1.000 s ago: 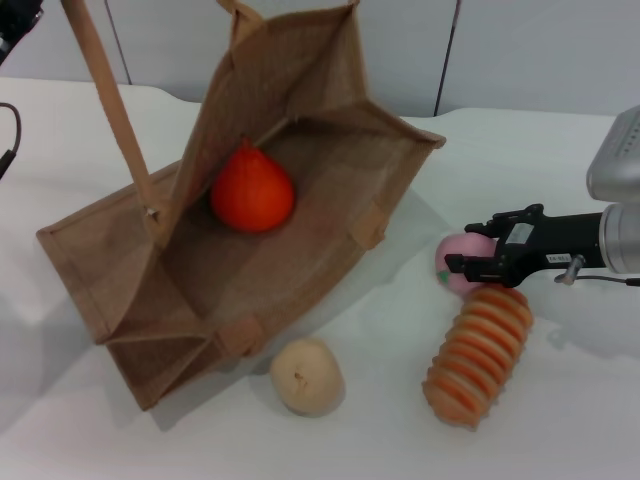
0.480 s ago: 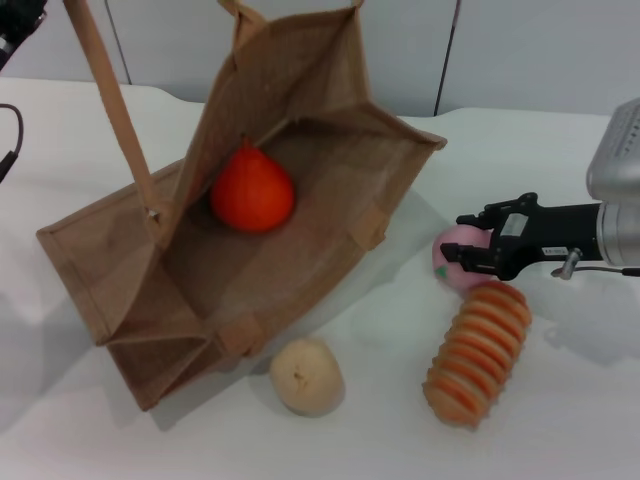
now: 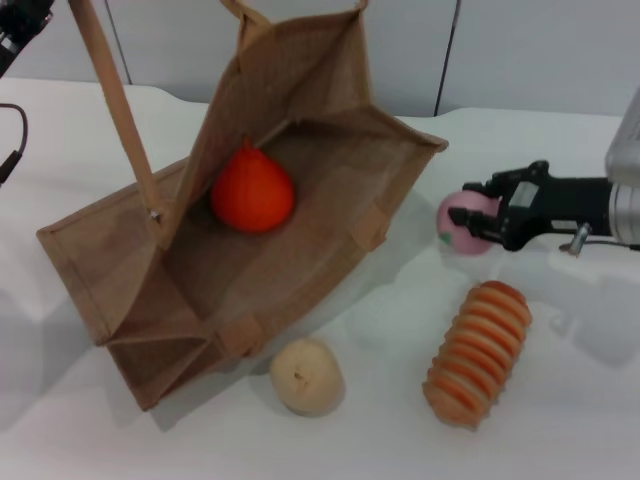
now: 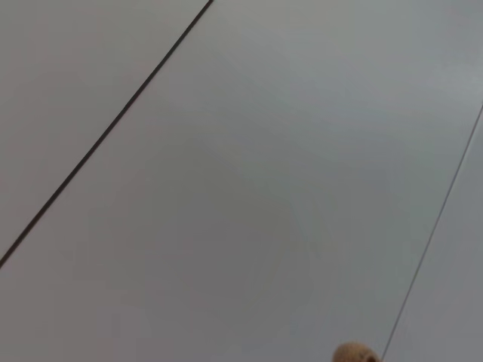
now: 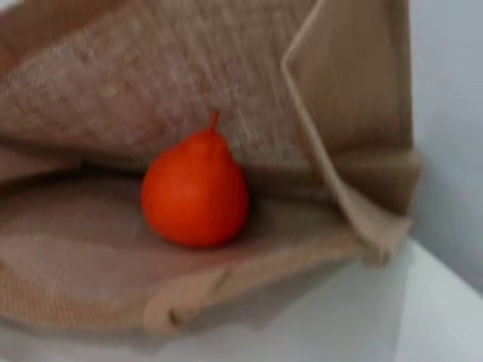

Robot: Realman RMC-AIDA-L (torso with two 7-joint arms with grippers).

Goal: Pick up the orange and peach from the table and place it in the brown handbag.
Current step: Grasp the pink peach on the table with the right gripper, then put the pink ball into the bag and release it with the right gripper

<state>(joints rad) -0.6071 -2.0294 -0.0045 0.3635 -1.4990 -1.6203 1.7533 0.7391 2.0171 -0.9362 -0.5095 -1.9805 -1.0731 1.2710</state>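
I'm seeing the right gripper (image 3: 478, 218) reaching in from the right side of the head view, its black fingers (image 3: 492, 235) clamped on the peach (image 3: 460, 222). The peach is sitting in the jaws just beside the right edge of the brown handbag (image 3: 330, 160), outside it. It is also sitting apart from the ridged orange-striped loaf (image 3: 480, 352), which is lying on the white table (image 3: 560, 400) nearer the robot.

The orange (image 3: 252, 190) is lying inside the handbag, on the inner fabric near the middle of the open mouth. The right wrist view is showing the same thing: orange (image 5: 195, 194) resting in the bag (image 5: 113, 75), stem pointing up, with a light handle strap (image 5: 317, 143) draping along the bag's rim.

The bag is lying tilted and open on the table, one long handle (image 3: 115, 110) being pulled up toward the top left corner, where a bit of the left arm (image 3: 20, 25) is showing. I can't tell its finger state.

A pale beige round fruit (image 3: 307, 376) is sitting on the table just beside the bag's near corner.
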